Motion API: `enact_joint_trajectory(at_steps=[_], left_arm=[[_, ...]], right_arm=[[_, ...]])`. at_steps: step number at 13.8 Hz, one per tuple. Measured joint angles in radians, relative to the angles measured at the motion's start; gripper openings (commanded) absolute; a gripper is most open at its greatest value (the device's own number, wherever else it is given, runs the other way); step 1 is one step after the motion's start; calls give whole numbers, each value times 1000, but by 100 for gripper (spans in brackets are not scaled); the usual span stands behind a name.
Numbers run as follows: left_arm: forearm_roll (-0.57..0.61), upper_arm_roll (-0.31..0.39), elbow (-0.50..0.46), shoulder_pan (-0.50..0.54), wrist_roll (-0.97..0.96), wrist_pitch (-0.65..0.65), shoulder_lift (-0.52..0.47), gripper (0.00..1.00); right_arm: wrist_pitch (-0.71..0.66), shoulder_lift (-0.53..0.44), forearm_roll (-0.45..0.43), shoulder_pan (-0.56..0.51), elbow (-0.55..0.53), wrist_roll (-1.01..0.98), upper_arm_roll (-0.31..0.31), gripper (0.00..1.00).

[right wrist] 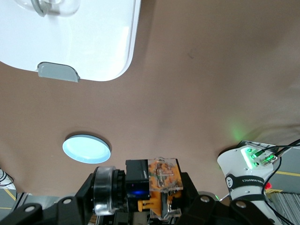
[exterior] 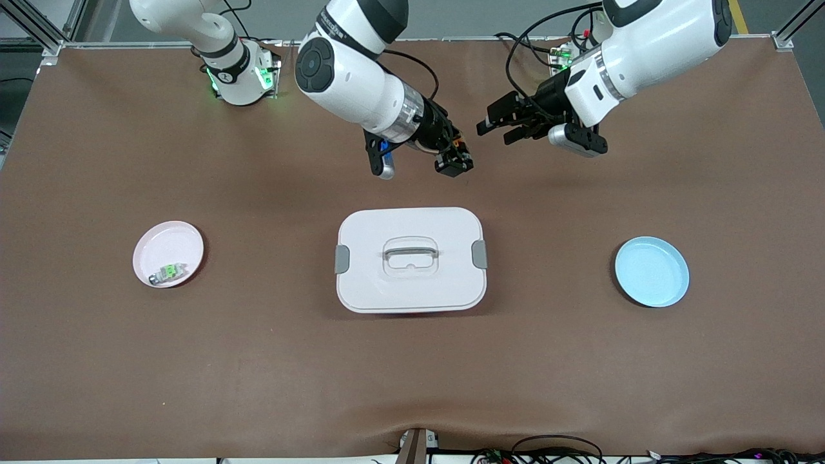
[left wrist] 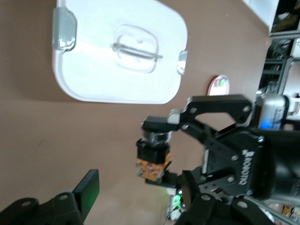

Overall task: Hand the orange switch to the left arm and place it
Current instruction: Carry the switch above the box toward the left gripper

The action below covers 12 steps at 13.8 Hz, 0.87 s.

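My right gripper [exterior: 453, 161] is shut on the orange switch [exterior: 456, 153] and holds it in the air over the bare table between the box [exterior: 410, 283] and the arms' bases. In the right wrist view the switch [right wrist: 157, 180] sits clamped between the jaws of the right gripper [right wrist: 152, 187]. My left gripper [exterior: 497, 127] is open, in the air beside the switch and apart from it. In the left wrist view the switch [left wrist: 153, 161] hangs in the right gripper [left wrist: 157, 150], just ahead of the open left gripper [left wrist: 138, 192]. The box is closed.
A pink plate [exterior: 161, 241] at the right arm's end holds a green-and-grey switch [exterior: 169, 272]. A blue plate [exterior: 651, 270] lies at the left arm's end and also shows in the right wrist view [right wrist: 86, 148]. Cables run along the table's front edge.
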Motion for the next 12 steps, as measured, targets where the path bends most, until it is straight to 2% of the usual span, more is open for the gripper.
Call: enact_joint_trajectory(at_steps=[10,12], left_arm=[[-7,-92,-15,-5,10,191,67,75],[-7,-108,-16,-6,11,226,86,72]], right_arm=[[0,0,1,1,1,0,0,18],[1,0,1,1,2,0,0,18]])
